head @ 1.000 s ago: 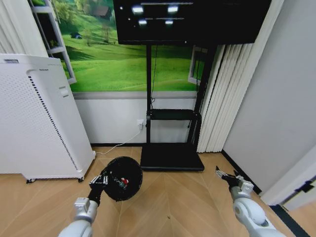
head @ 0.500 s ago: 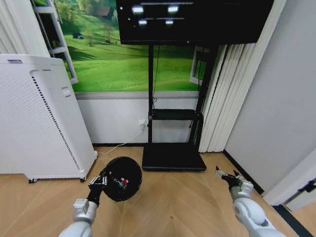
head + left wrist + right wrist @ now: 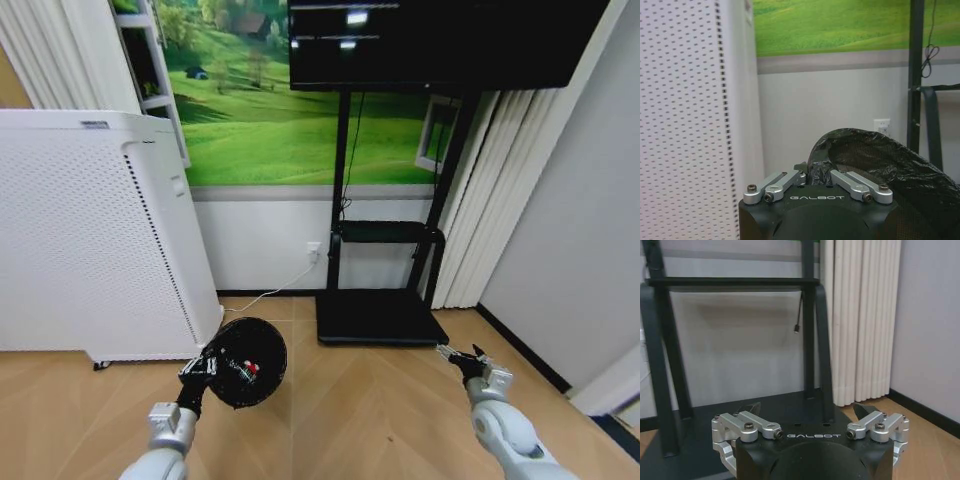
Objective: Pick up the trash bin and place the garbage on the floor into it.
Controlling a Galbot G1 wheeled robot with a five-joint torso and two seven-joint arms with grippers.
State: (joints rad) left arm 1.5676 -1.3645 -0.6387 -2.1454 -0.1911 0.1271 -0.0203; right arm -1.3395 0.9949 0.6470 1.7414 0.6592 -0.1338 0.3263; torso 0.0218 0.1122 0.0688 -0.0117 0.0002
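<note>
Head view: the left gripper [image 3: 203, 366] is clamped on the rim of the trash bin [image 3: 245, 362], which is held off the floor with its opening tilted toward the camera. A small red-and-white item [image 3: 252, 370] lies inside the bin. The right gripper [image 3: 461, 357] hangs empty, fingers spread, to the right of the TV stand base [image 3: 378, 318]. No loose garbage is visible on the floor [image 3: 350, 420].

Left wrist view: the fingers pinch the bin's black liner, beside the white appliance [image 3: 690, 115].

Right wrist view: the right gripper's fingers stand apart, holding nothing.

Judgement: bin pickup is complete and at least one item is deposited. Whether any garbage is left cannot be told.
</note>
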